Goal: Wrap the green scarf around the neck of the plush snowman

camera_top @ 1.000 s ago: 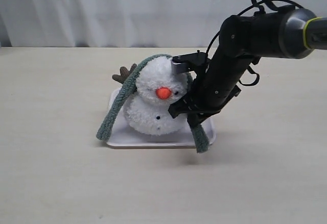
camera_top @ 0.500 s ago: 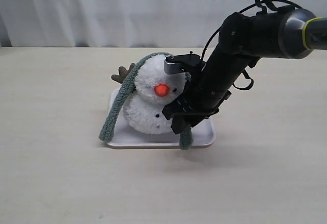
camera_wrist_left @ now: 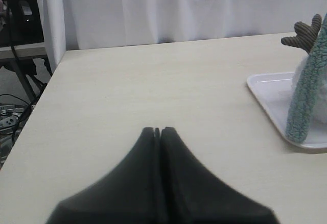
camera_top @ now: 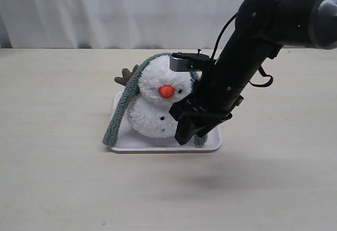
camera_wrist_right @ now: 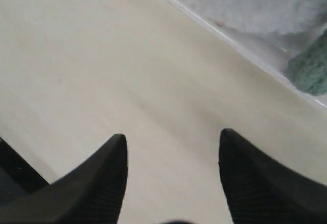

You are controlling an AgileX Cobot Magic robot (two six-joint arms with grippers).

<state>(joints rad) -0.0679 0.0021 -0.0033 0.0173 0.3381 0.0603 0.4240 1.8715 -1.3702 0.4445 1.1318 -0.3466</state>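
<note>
The plush snowman (camera_top: 158, 99) sits on a white tray (camera_top: 158, 146), facing the camera. The green scarf (camera_top: 120, 112) is draped over the top of its head, not in the neck crease. One end hangs down to the tray's left edge. The other end (camera_top: 200, 139) lies on the tray's right front, mostly hidden behind my right arm. My right gripper (camera_top: 185, 134) is open and holds nothing, low at the tray's front right corner. In the right wrist view the gripper (camera_wrist_right: 172, 134) is over bare table, with the scarf end (camera_wrist_right: 311, 68) and snowman (camera_wrist_right: 255, 4) beyond. My left gripper (camera_wrist_left: 157, 130) is shut, far left of the tray.
A brown twig arm (camera_top: 127, 76) sticks out behind the snowman's left side. In the left wrist view the tray corner (camera_wrist_left: 271, 94) and hanging scarf (camera_wrist_left: 306, 96) are to one side, and the table's left edge (camera_wrist_left: 51, 76) drops off towards cables. A white curtain backs the table.
My right gripper held the scarf's right end beside the snowman, then opened. The end now lies on the tray. The arm has shifted slightly higher at the elbow.
</note>
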